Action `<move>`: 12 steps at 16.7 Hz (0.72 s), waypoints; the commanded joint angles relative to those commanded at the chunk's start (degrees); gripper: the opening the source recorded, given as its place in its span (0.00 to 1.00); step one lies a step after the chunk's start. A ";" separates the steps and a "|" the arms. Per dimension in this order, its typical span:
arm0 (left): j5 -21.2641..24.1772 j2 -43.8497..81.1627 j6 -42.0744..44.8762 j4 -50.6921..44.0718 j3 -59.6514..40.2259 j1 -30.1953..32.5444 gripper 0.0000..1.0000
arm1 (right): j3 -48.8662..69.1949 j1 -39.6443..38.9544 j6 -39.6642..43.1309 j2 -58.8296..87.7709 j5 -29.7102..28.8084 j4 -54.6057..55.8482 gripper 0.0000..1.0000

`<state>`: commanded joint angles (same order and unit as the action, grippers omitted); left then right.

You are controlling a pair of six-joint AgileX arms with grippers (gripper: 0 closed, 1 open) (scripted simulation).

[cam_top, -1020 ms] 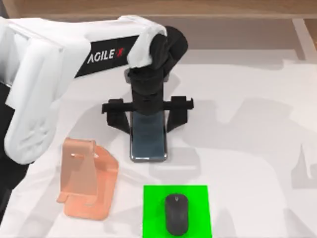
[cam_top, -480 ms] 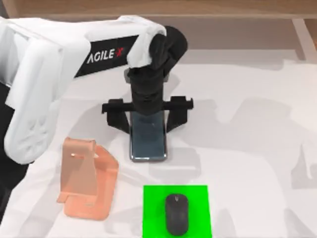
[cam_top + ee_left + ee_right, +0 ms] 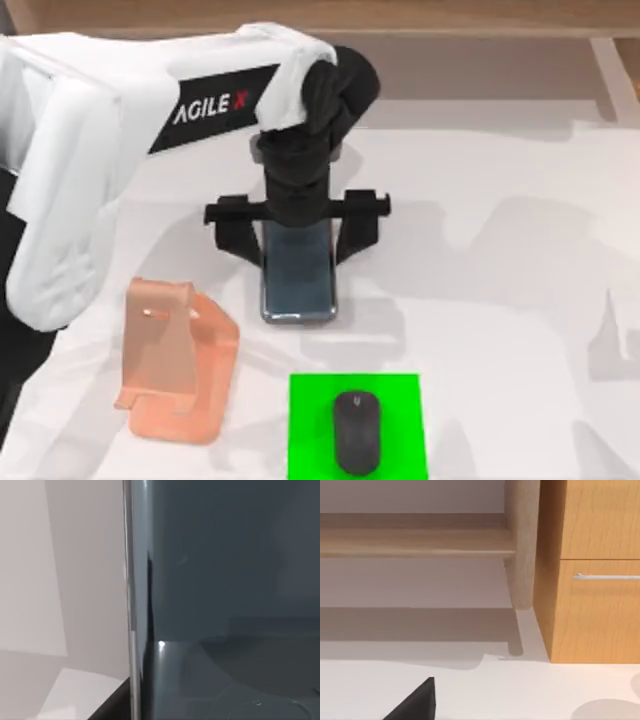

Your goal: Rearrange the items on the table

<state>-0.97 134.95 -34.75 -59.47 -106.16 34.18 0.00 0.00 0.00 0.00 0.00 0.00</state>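
The left tool (image 3: 298, 232) sits over the far end of the smartphone (image 3: 299, 280) near the worktop's (image 3: 500, 250) centre, one finger (image 3: 232, 235) on each long side; whether they clamp the phone or stand just apart I cannot tell. The phone lies flat (its glossy face fills much of the left wrist view (image 3: 225, 600)). At 5 o'clock from it, the mouse (image 3: 357, 431) rests on a green mat (image 3: 310, 400). At 8 o'clock stands a salmon phone stand (image 3: 175, 365). The right wrist view shows a wooden cabinet (image 3: 592, 570).
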 joint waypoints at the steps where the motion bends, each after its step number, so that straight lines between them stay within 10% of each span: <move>1: -0.01 -0.26 -0.01 -0.73 -0.48 -0.01 0.00 | 0.00 0.00 0.00 0.00 0.00 0.00 1.00; 12: -0.84 -2.83 -0.06 -3.17 -1.36 0.75 0.00 | 0.00 0.00 0.00 0.00 0.00 0.00 1.00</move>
<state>-1.81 132.13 -34.81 -62.63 -107.52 34.93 0.00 0.00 0.00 0.00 0.00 0.00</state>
